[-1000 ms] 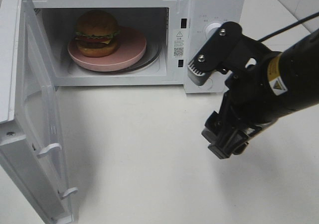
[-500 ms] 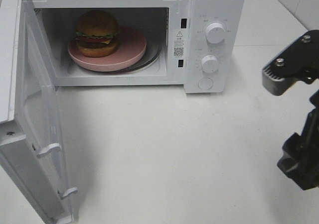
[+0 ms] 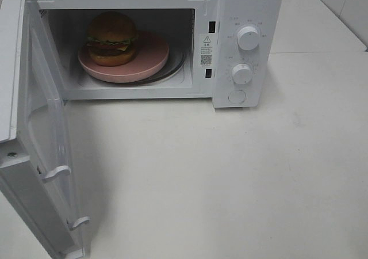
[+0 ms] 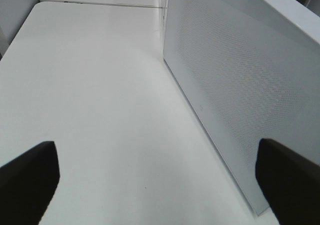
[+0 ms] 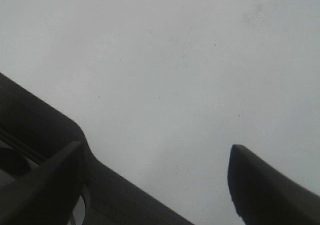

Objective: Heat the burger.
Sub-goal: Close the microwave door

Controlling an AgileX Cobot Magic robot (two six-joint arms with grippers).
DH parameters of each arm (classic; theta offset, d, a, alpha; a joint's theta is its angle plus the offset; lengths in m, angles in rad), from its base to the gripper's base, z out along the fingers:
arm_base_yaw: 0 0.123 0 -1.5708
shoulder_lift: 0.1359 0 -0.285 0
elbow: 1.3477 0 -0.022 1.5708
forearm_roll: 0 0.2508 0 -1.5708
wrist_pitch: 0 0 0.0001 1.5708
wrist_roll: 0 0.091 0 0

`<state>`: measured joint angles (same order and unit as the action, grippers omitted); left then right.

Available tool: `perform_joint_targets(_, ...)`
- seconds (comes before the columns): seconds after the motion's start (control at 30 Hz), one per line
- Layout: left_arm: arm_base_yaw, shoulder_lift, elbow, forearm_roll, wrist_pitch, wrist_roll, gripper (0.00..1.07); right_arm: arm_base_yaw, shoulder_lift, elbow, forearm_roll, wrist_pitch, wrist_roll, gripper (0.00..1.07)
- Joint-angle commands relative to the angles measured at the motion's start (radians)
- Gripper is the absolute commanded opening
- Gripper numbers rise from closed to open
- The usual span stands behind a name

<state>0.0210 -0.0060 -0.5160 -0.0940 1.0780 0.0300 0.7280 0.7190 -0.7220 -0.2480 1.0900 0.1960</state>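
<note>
**A:** Where does the burger (image 3: pixel 112 37) sit?

**B:** Inside the microwave (image 3: pixel 247 6), at 11 o'clock in the high view. It is on the 9 o'clock side of a round pink plate (image 3: pixel 152 54). The door (image 3: pixel 43 132) stands wide open toward 8 o'clock, so I judge that shutting it is the step in hand.

**A:** And the arms?

**B:** Neither shows from above. The left jaws are spread fully with nothing between them, beside a pale perforated panel that I take to be the door's outer face. The right jaws are also well apart and empty, over the bare surface (image 3: pixel 230 172).

**A:** How would you close it well?

**B:** Push flat on the outer face near the free edge, away from the hinge, and follow its arc. Finish firmly so the two hooks (image 3: pixel 57 171) seat, but don't shove the light box along that smooth surface. The knobs (image 3: pixel 248 38) at 1 o'clock come next.

**A:** Textures?

**B:** The buns are glossy, with ruffled lettuce and a dark patty. The plate is matte, the casing is hard white, and the knobs are round.
</note>
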Motion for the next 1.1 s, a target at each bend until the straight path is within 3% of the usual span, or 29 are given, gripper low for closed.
perform_joint_targets(0.03,0.001,-0.017,-0.001,-0.004,-0.009,-0.003,1.00,-0.054,-0.061,0.006,0.004,0.018,-0.004,0.76)
perform_joint_targets(0.43,0.001,-0.017,-0.001,-0.004,-0.009,-0.003,1.00,-0.335,-0.266,0.007,0.039,0.034,-0.108,0.76)
perform_joint_targets(0.57,0.001,-0.017,-0.001,-0.004,-0.009,-0.003,1.00,-0.437,-0.389,0.061,0.100,0.023,-0.108,0.76)
perform_joint_targets(0.87,0.001,-0.017,-0.001,-0.004,-0.009,-0.003,1.00,-0.554,-0.603,0.219,0.114,-0.092,-0.124,0.76)
perform_joint_targets(1.1,0.001,-0.017,-0.001,-0.004,-0.009,-0.003,1.00,-0.604,-0.674,0.222,0.130,-0.095,-0.137,0.76)
